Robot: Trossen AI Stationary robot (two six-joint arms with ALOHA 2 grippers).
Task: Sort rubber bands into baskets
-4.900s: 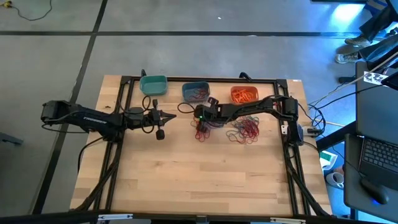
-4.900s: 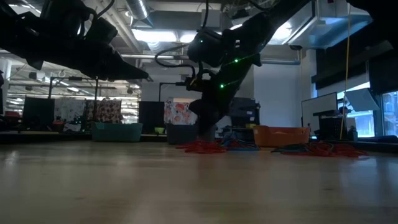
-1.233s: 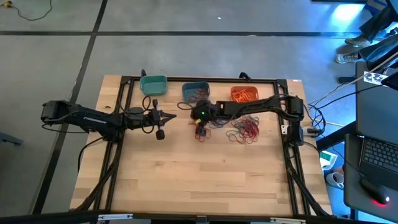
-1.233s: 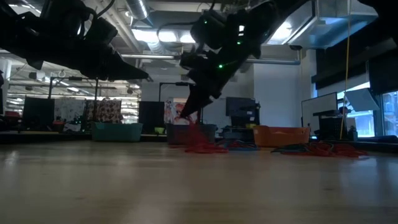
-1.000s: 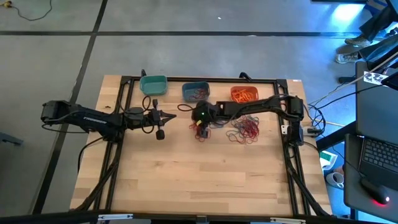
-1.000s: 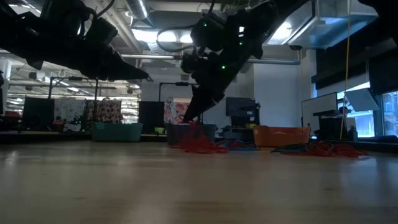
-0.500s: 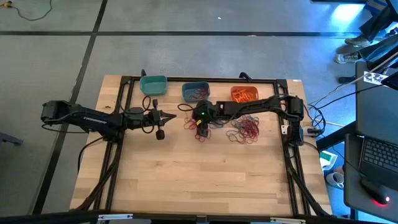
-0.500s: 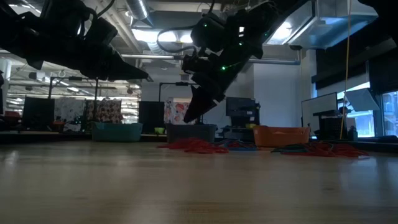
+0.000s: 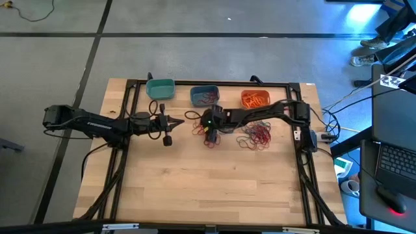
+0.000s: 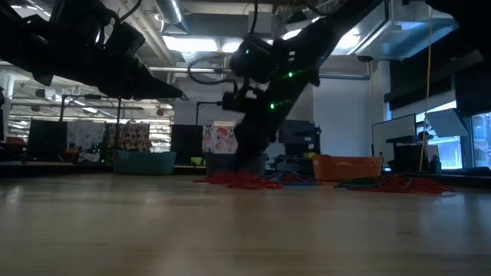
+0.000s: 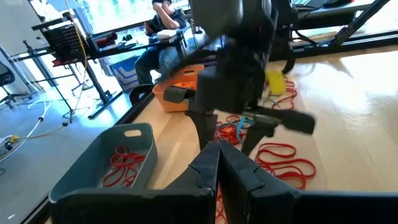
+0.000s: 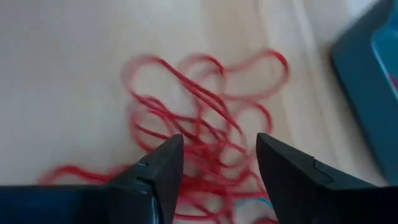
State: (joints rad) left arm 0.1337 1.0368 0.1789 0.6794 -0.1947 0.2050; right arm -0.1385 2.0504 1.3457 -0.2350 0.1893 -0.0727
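Observation:
Three baskets stand in a row at the table's far edge: teal (image 9: 160,88), slate blue (image 9: 204,96) with red bands in it (image 11: 121,163), and orange (image 9: 255,98) with orange bands. Loose red rubber bands (image 9: 199,130) lie in front of the blue basket. A second, mixed heap (image 9: 255,135) lies to their right. My right gripper (image 9: 207,128) is open and points down, low over the red bands (image 12: 205,130), which show between its fingers (image 12: 155,168). My left gripper (image 9: 182,119) is shut and empty, level above the table to the left of them.
A black frame (image 9: 130,117) runs around the table top. The near half of the wooden table (image 9: 208,188) is bare board. A person (image 11: 163,25) sits beyond the table's far side. A yellow tag (image 11: 275,82) shows on the right arm.
My right gripper held a bunch of red bands hanging above the table in front of the blue basket. It has opened, and the bands have fallen and spread on the table left of the pile. It has then gone down toward them.

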